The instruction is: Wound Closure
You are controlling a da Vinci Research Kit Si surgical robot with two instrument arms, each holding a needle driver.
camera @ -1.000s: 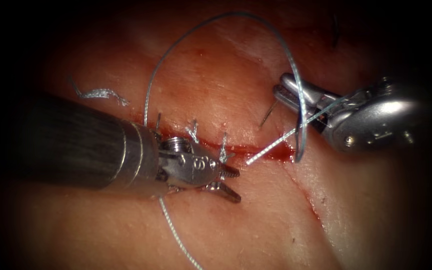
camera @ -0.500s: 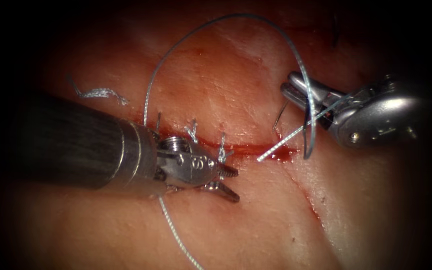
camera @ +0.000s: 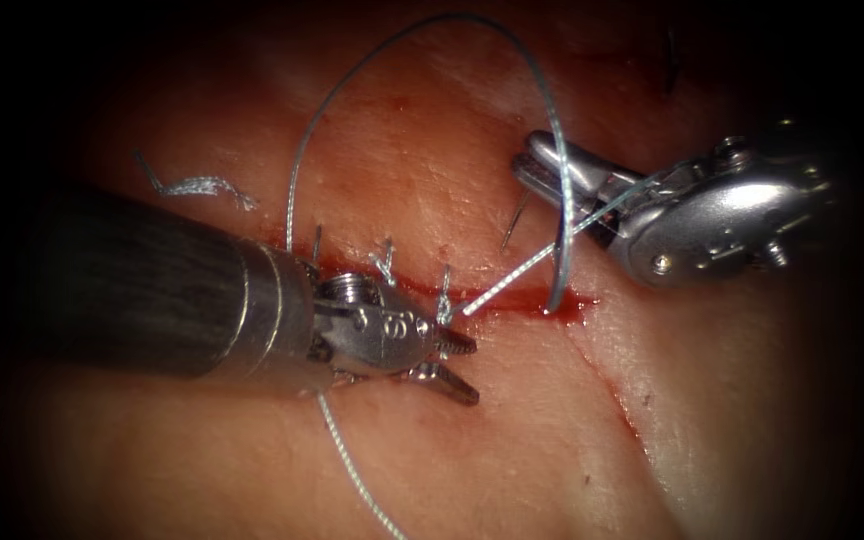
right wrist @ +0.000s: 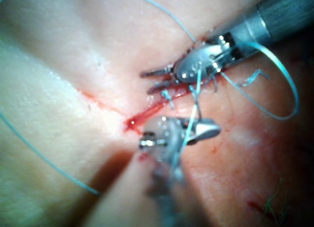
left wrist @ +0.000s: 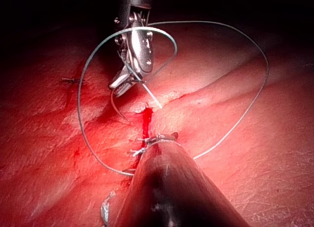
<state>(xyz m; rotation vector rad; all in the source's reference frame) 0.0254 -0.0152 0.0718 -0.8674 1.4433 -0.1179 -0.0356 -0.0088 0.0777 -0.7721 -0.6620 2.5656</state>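
The tissue (camera: 472, 450) has a cut (camera: 522, 298) running across it, with red fluid (camera: 574, 303) at its right end. My left tool (camera: 472, 372) lies just below the cut with its jaws open and nothing between them; the same open jaws (right wrist: 149, 81) appear in the right wrist view. My right tool (camera: 529, 165) hovers above the cut's right part, jaws shut on the thin dark needle (camera: 514, 225). The needle (left wrist: 117, 109) hangs free of the tissue. The thread (camera: 432, 25) arcs in a wide loop across the right tool's jaws. A bright strand (camera: 512, 275) slants down to the cut.
Knotted stitches (camera: 387, 262) stand along the cut's left part beside the left tool. A frayed cut end of thread (camera: 197, 185) lies on the tissue to the upper left. More thread (camera: 352, 470) trails from under the left tool toward the picture's lower edge.
The right tool swung right, then back left and upward, carrying the needle and the loop. The bright strand's end moved left along the cut toward the stitches. The left tool stayed still.
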